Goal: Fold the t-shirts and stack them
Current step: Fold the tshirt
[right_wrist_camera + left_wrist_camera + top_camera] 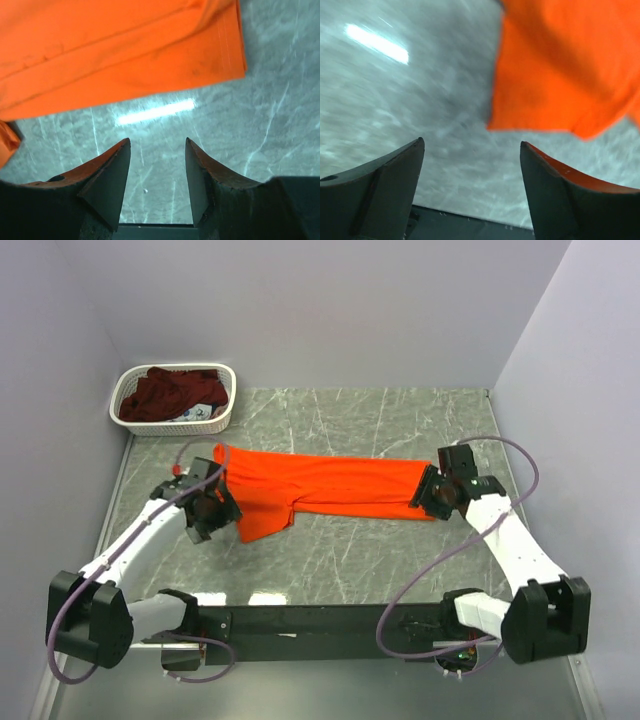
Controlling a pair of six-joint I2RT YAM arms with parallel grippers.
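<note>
The orange shirt (320, 490) lies flat in the middle of the desk (400, 560). It makes a long strip that runs from the left side to the right side. It looks like it is folded once the long way, so the job has started but is not far along. One part of it, near the left end, sticks out toward the near edge and does not look tidy yet. The dark red shirt (170, 392) sits bunched up in the white basket (228, 390) at the far left corner of the desk. It is not out, not folded, and not on any pile. I think no shirt is all done yet, and there is no stack anywhere. The left pincer (215, 502) is right at the left end of the orange shirt. Its wrist view shows its two fingers (385, 175) spread wide with only bare desk between them, so it holds nothing. The right pincer (428, 492) is right at the right end of the shirt. Its fingers (110, 170) are apart too, with bare desk between them, and the orange cloth lies just past the tips. What is left, I think: fold the orange strip shorter, take out the dark red shirt, fold it, and put one on top of the other.
</note>
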